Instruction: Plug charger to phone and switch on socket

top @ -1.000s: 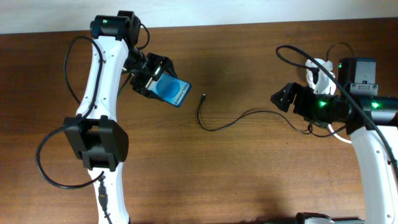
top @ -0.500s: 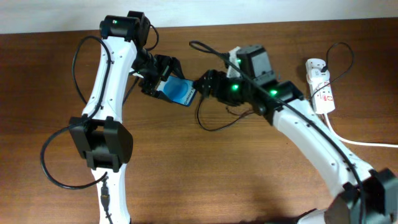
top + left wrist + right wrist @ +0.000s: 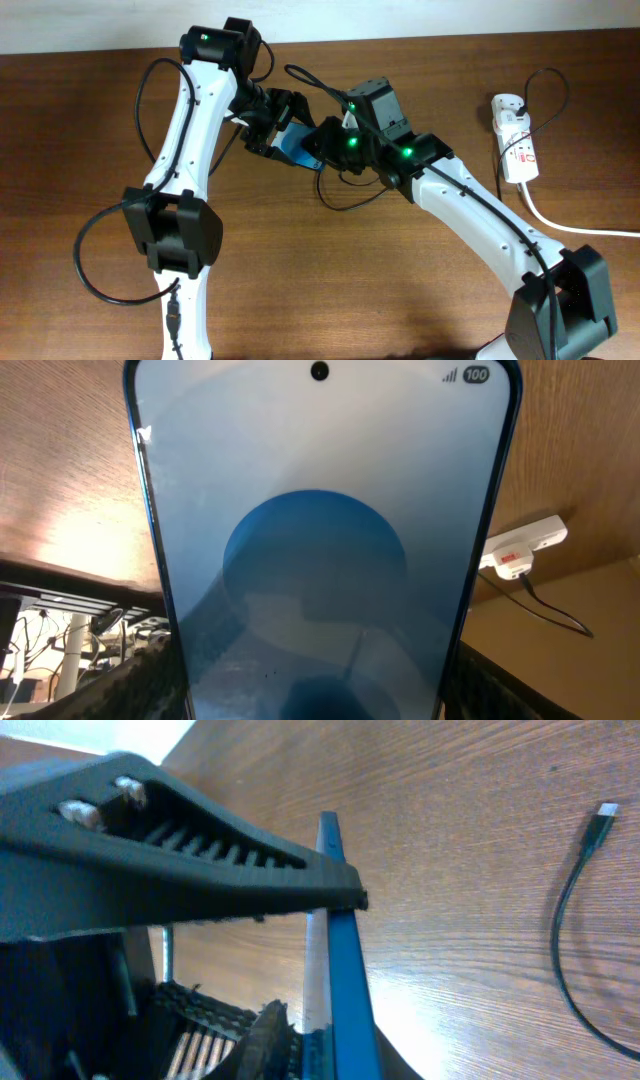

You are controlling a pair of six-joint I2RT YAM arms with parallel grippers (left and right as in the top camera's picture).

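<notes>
- Left gripper (image 3: 272, 128) is clamped on the phone (image 3: 298, 152) by its long sides, blue screen lit.
- Right gripper (image 3: 322, 146) has its fingers nearly shut, closing on the phone's edge.
- Charger (image 3: 598, 825) lies loose on the table (image 3: 400, 300) just beside them.
- Socket (image 3: 518, 150) sits well apart, on the right arm's side.

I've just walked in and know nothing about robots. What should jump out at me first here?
At the back middle of the wooden table, the left gripper holds a bright blue phone, while the right gripper is closing on its edge. The thin black charger lies loose on the wood just in front of them, plugged into the socket but not the phone. The white socket sits apart near the right edge.
</notes>
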